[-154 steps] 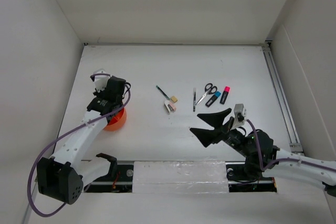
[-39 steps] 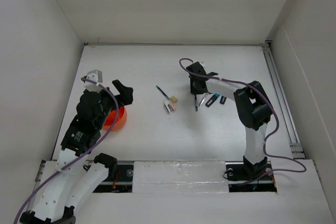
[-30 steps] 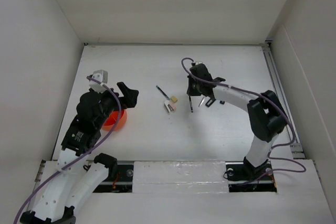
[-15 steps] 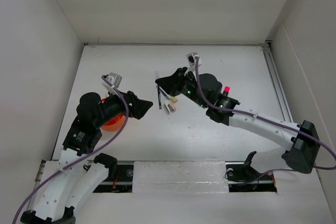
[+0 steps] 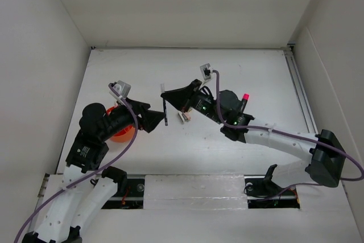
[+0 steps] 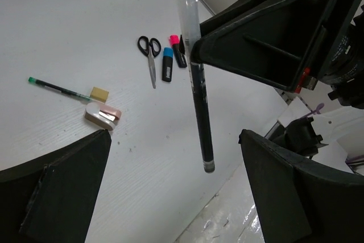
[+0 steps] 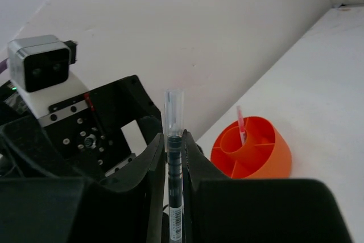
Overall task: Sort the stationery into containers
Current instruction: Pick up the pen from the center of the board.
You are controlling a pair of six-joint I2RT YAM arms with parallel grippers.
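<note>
A thin black pen with a clear cap [image 5: 165, 112] hangs upright over the table, and my right gripper [image 5: 168, 95] is shut on it just below the cap [image 7: 174, 140]. My left gripper [image 5: 152, 121] faces it from the left and is open. In the left wrist view the pen's lower end [image 6: 203, 135] hangs between the wide-apart left fingers [image 6: 62, 192]. The orange cup [image 7: 253, 151] holds a red pen [image 7: 241, 124]; from above, the cup [image 5: 120, 135] is half hidden under my left arm. Scissors [image 6: 149, 55], a blue highlighter [image 6: 167, 68] and a pink highlighter [image 6: 178, 55] lie together on the table.
A green-tipped pen [image 6: 57, 88], a yellow eraser [image 6: 100, 93] and a pink-and-white stapler [image 6: 103, 115] lie near the table's middle. White walls enclose the table on the left, back and right. A taped strip [image 5: 193, 185] runs along the near edge.
My right gripper has carried the black pen from the right-hand group leftward to the left gripper. The left gripper has swung right, away from the cup, toward the pen.
</note>
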